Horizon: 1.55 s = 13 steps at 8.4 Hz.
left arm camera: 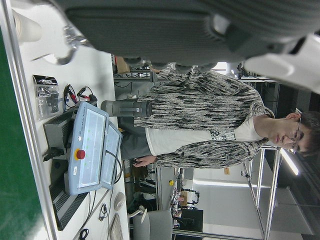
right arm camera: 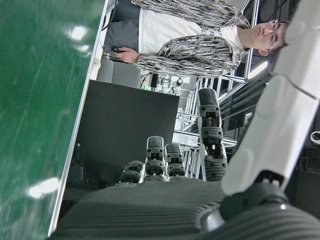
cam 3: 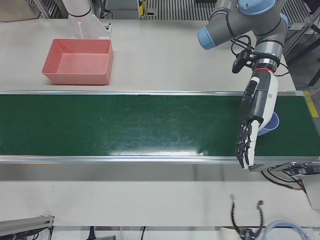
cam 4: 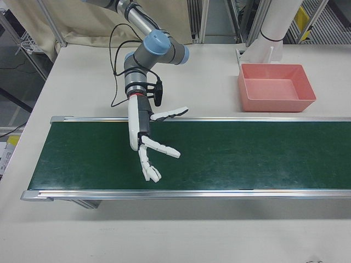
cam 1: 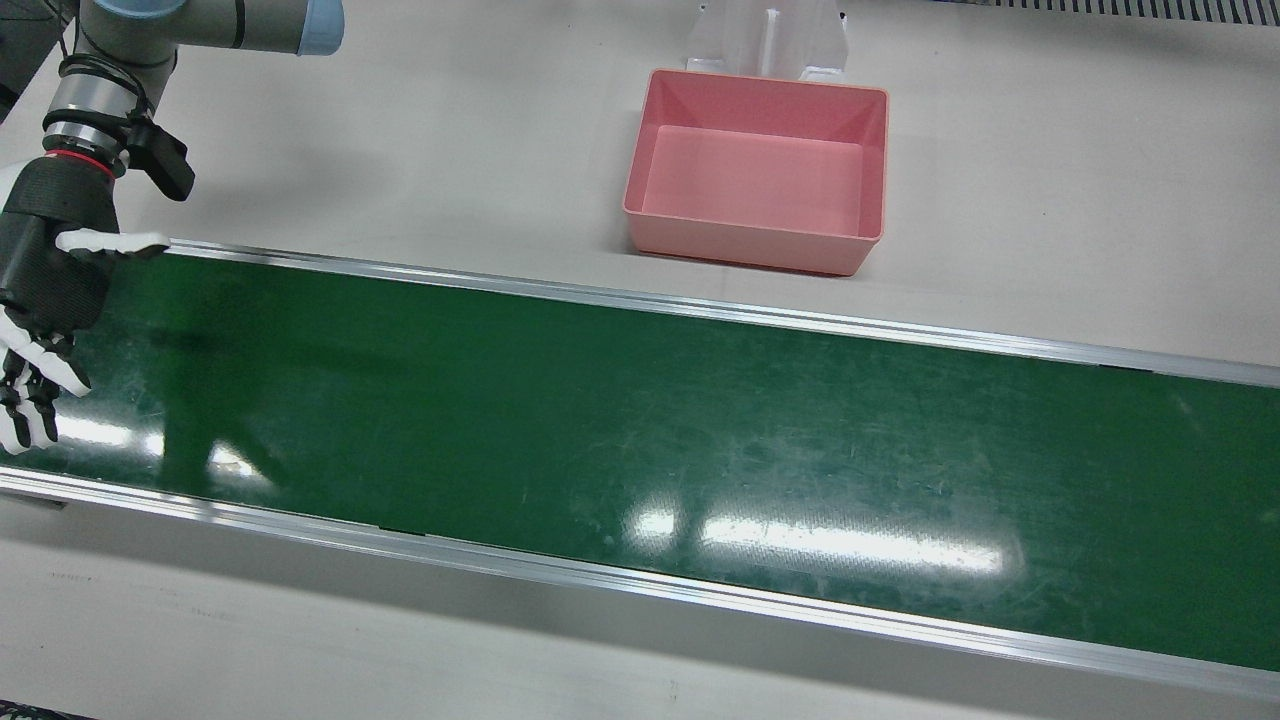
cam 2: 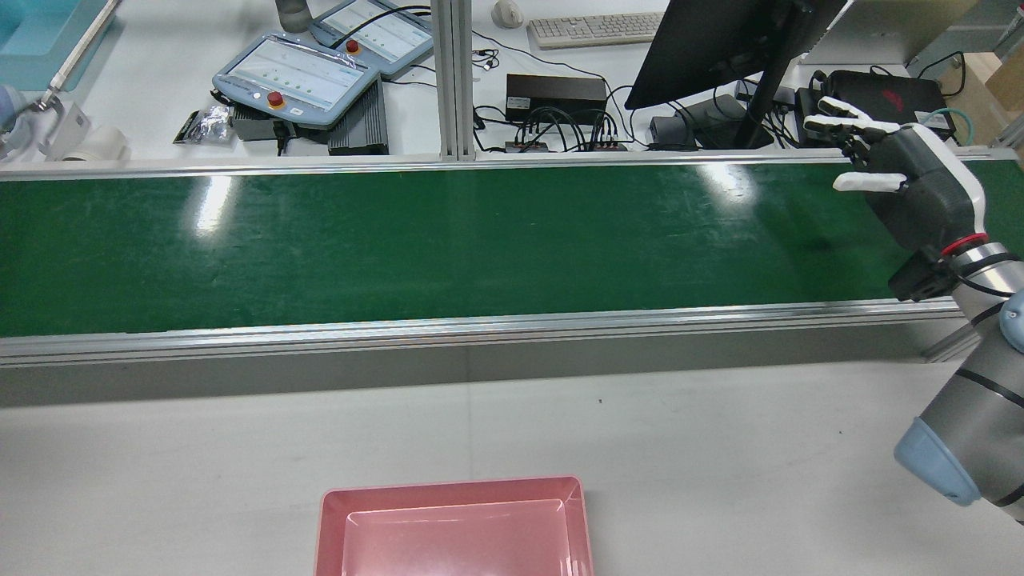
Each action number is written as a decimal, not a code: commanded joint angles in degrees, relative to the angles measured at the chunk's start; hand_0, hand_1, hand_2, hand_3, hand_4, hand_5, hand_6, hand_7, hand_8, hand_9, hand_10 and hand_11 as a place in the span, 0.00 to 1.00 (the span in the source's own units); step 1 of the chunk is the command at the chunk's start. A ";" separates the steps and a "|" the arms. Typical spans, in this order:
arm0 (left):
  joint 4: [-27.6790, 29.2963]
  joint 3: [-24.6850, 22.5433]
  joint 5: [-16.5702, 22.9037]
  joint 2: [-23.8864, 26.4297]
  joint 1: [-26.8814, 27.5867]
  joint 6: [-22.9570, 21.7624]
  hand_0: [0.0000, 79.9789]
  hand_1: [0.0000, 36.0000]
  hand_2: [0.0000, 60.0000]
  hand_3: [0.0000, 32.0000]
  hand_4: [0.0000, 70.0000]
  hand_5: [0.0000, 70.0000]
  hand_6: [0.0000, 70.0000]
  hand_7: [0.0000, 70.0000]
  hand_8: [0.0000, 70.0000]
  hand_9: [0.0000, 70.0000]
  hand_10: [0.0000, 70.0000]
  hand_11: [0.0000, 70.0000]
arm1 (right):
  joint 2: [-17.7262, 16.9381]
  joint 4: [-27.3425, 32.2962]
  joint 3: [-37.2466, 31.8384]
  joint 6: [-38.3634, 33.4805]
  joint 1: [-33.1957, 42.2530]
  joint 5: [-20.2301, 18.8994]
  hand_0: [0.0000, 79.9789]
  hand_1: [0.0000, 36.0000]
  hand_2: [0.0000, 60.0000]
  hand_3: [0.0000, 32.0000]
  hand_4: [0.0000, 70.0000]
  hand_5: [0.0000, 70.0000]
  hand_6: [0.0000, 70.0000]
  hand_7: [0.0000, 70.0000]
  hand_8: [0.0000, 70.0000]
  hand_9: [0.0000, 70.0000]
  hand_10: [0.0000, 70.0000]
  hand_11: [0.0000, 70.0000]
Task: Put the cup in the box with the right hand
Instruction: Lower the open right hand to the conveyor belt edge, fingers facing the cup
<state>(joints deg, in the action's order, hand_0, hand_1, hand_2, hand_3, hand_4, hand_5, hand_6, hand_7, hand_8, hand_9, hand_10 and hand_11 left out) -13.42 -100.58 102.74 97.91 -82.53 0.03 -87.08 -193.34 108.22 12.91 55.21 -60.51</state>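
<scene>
White table (cam 1: pixel 1050 200) carrying a green conveyor belt (cam 1: pixel 640 430) and, well apart from the right hand (cam 1: pixel 45 290), an empty pink box (cam 1: pixel 757 170).

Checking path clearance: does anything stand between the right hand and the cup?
Possibly the left hand: it hangs open over the conveyor belt, half hiding the blue cup on the side facing the right hand. Otherwise the belt between them looks bare.
</scene>
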 commanded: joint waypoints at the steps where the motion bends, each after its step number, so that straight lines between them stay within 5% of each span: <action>1: 0.06 0.12 0.00 0.00 0.00 -0.03 0.00 0.00 0.00 0.00 0.00 0.00 0.00 0.00 0.00 0.00 0.00 0.00 | 2.34 -2.37 -0.29 0.27 -0.28 0.31 0.67 0.45 0.12 0.00 0.44 0.08 0.09 0.33 0.15 0.29 0.05 0.09; 2: 0.06 0.03 0.00 0.00 0.00 0.06 0.00 0.00 0.00 0.00 0.00 0.00 0.00 0.00 0.00 0.00 0.00 0.00 | 4.09 -3.61 -0.64 2.36 -0.72 0.31 0.68 0.40 0.00 0.00 0.49 0.08 0.09 0.34 0.15 0.29 0.04 0.08; 3: 0.06 0.03 0.00 0.00 0.00 0.06 0.00 0.00 0.00 0.00 0.00 0.00 0.00 0.00 0.00 0.00 0.00 0.00 | 5.15 -3.88 -1.16 3.51 -1.33 0.39 0.66 0.50 0.23 0.00 0.45 0.08 0.09 0.35 0.15 0.29 0.03 0.06; 4: -0.03 -0.14 0.00 0.00 0.00 -0.03 0.00 0.00 0.00 0.00 0.00 0.00 0.00 0.00 0.00 0.00 0.00 0.00 | 7.34 -3.71 -3.95 3.79 -1.42 0.31 0.68 0.39 0.00 0.00 0.51 0.08 0.09 0.34 0.15 0.29 0.02 0.05; 5: -0.03 -0.14 0.00 0.00 0.00 -0.03 0.00 0.00 0.00 0.00 0.00 0.00 0.00 0.00 0.00 0.00 0.00 0.00 | 9.28 -3.45 -6.59 3.79 -1.69 0.31 0.67 0.44 0.12 0.00 0.46 0.08 0.09 0.33 0.15 0.28 0.03 0.06; 6: -0.03 -0.06 0.00 0.00 0.00 0.06 0.00 0.00 0.00 0.00 0.00 0.00 0.00 0.00 0.00 0.00 0.00 0.00 | 10.34 -3.36 -7.05 3.88 -2.30 0.22 0.67 0.45 0.12 0.00 0.45 0.08 0.09 0.33 0.15 0.28 0.03 0.07; 7: -0.03 -0.06 0.00 0.00 0.00 0.06 0.00 0.00 0.00 0.00 0.00 0.00 0.00 0.00 0.00 0.00 0.00 0.00 | 10.70 -3.44 -6.62 3.79 -2.30 0.05 0.68 0.40 0.00 0.00 0.46 0.08 0.09 0.32 0.15 0.28 0.04 0.08; 9: -0.11 -0.14 0.00 0.00 0.00 -0.03 0.00 0.00 0.00 0.00 0.00 0.00 0.00 0.00 0.00 0.00 0.00 0.00 | 11.58 -3.62 -6.01 5.10 -2.92 -0.31 0.69 0.40 0.04 0.00 0.41 0.09 0.09 0.30 0.14 0.26 0.05 0.09; 11: -0.12 -0.23 0.00 0.09 0.00 0.06 0.00 0.00 0.00 0.00 0.00 0.00 0.00 0.00 0.00 0.00 0.00 0.00 | 11.41 -3.71 -4.44 5.98 -4.67 -0.40 0.73 0.53 0.11 0.00 0.36 0.10 0.09 0.30 0.15 0.27 0.04 0.08; 12: -0.12 -0.23 0.00 0.09 0.00 0.06 0.00 0.00 0.00 0.00 0.00 0.00 0.00 0.00 0.00 0.00 0.00 0.00 | 11.32 -3.71 -4.07 7.47 -5.72 -0.31 0.78 0.49 0.00 0.00 0.38 0.11 0.09 0.30 0.15 0.26 0.03 0.07; 13: -0.12 -0.23 0.00 0.09 0.00 0.06 0.00 0.00 0.00 0.00 0.00 0.00 0.00 0.00 0.00 0.00 0.00 0.00 | 11.40 -3.71 -4.16 7.57 -6.78 -0.05 0.79 0.50 0.00 0.00 0.37 0.11 0.09 0.29 0.15 0.26 0.03 0.07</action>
<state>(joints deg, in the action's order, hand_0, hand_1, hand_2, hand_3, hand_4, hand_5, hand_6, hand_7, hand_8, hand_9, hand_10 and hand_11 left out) -13.53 -100.78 102.74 97.98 -82.53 0.07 -75.68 -197.02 103.37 19.05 50.70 -60.85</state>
